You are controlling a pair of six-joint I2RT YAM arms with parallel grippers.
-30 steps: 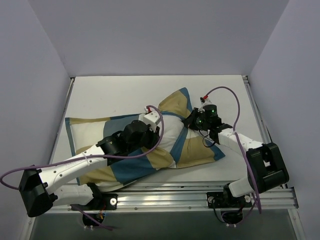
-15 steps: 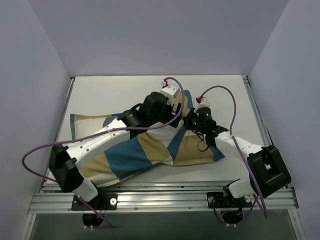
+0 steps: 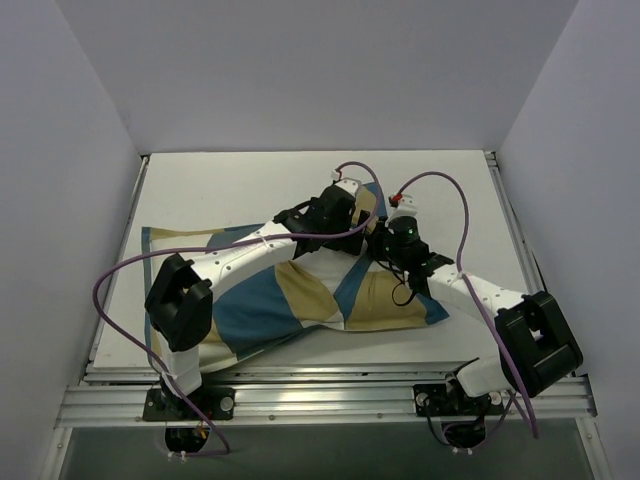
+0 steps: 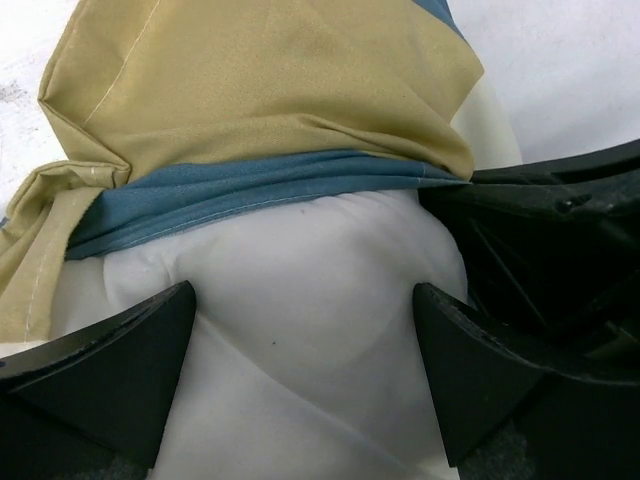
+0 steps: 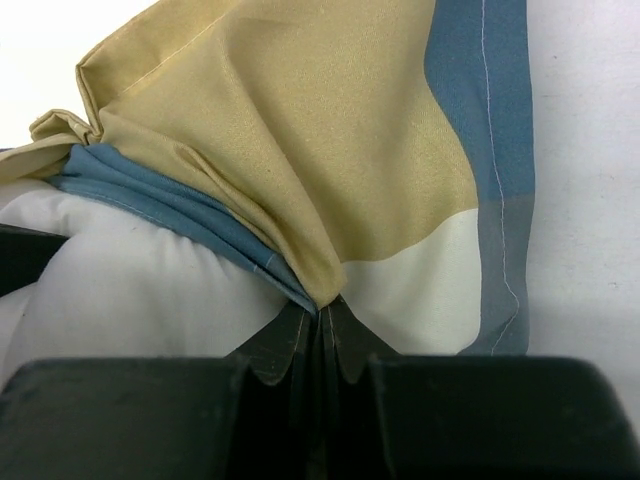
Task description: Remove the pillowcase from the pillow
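The checked blue, tan and cream pillowcase [image 3: 300,295] lies across the table, bunched at its far right end. My right gripper [image 5: 325,312] is shut on the gathered blue edge of the pillowcase [image 5: 290,130], right beside the bare white pillow [image 5: 130,270]. My left gripper [image 4: 305,345] is open, and its fingers [image 4: 110,375] straddle the plump white pillow [image 4: 310,290] just below the pillowcase's blue hem [image 4: 260,190]. In the top view the left gripper [image 3: 352,200] reaches over the cover, close to the right gripper [image 3: 383,243].
The white table [image 3: 230,190] is walled in by grey panels at the left, back and right. A metal rail [image 3: 330,400] runs along the near edge. Purple cables [image 3: 440,190] loop over both arms.
The left arm swung from the pillowcase's middle to its far right end. Its jaws opened wide and now straddle the pillow. The right gripper kept its grip and shifted slightly left.
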